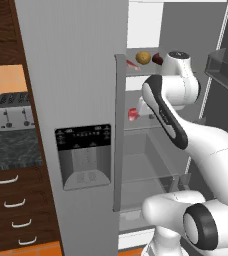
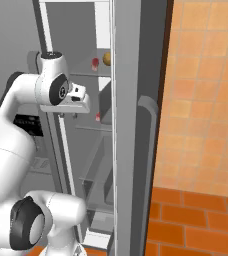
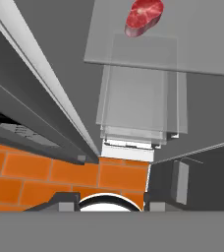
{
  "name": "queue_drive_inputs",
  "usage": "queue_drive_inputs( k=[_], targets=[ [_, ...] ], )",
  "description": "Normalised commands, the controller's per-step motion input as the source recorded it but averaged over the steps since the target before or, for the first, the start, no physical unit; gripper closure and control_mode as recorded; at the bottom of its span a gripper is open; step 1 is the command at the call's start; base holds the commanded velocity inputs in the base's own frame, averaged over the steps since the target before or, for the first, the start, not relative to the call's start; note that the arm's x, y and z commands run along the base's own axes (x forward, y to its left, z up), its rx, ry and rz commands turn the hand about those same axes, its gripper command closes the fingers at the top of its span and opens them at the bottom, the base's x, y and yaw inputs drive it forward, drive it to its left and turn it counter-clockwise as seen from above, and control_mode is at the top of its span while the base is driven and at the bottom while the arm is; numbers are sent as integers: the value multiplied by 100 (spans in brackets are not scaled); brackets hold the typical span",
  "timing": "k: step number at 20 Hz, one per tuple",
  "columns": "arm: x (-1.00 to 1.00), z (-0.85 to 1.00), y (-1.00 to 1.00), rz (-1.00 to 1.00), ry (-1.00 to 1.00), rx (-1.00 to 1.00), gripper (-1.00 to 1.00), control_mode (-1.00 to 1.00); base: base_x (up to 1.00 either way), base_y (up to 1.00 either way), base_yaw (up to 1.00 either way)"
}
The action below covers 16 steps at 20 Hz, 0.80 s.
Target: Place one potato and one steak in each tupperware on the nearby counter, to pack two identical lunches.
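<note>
Steak [image 3: 144, 16] lies at 12 o'clock in the hand view, a red marbled slab near the front edge of a clear glass shelf [image 3: 202, 44], with bare glass open to its 3 o'clock side. In the left base view the same steak [image 1: 132, 114] sits on the middle shelf of the open fridge [image 1: 151, 165], just at 9 o'clock of the white arm's forearm, close to the edge of the grey fridge door [image 1: 76, 100]. On the shelf above, a round brown potato [image 1: 143, 57] rests at 12 o'clock of the steak, flanked by another steak [image 1: 132, 64] at its 8 o'clock and a dark reddish item [image 1: 157, 58] at its 3 o'clock, partly hidden by the arm. The lower fridge compartments hold clear drawers with free space in front of them. The gripper [image 2: 76, 114] hangs under the wrist in the right base view, pointing down inside the doorway between the door edge and the shelves; its jaws are open, and nothing is seen between them. A silver toaster [image 1: 13, 110] stands on the dark speckled counter [image 1: 11, 150] at 9 o'clock of the left base view, above wood drawers [image 1: 16, 210]. Orange floor tiles [image 3: 45, 177] show below the fridge.
</note>
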Motion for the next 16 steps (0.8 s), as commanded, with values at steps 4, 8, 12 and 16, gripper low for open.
queue_drive_inputs(
  k=[4, 8, 12, 16],
  targets=[
    [-3, 0, -3, 0, -1, 0, -100, -100, 0, 0, 0],
    [0, 4, -29, -6, -16, 0, -100, -100, 0, 0, 0],
    [3, 29, -23, -5, -32, 1, -100, -100, 0, 0, 0],
    [38, 42, 0, 5, -23, 0, -100, -100, 0, 0, 0]
  ],
)
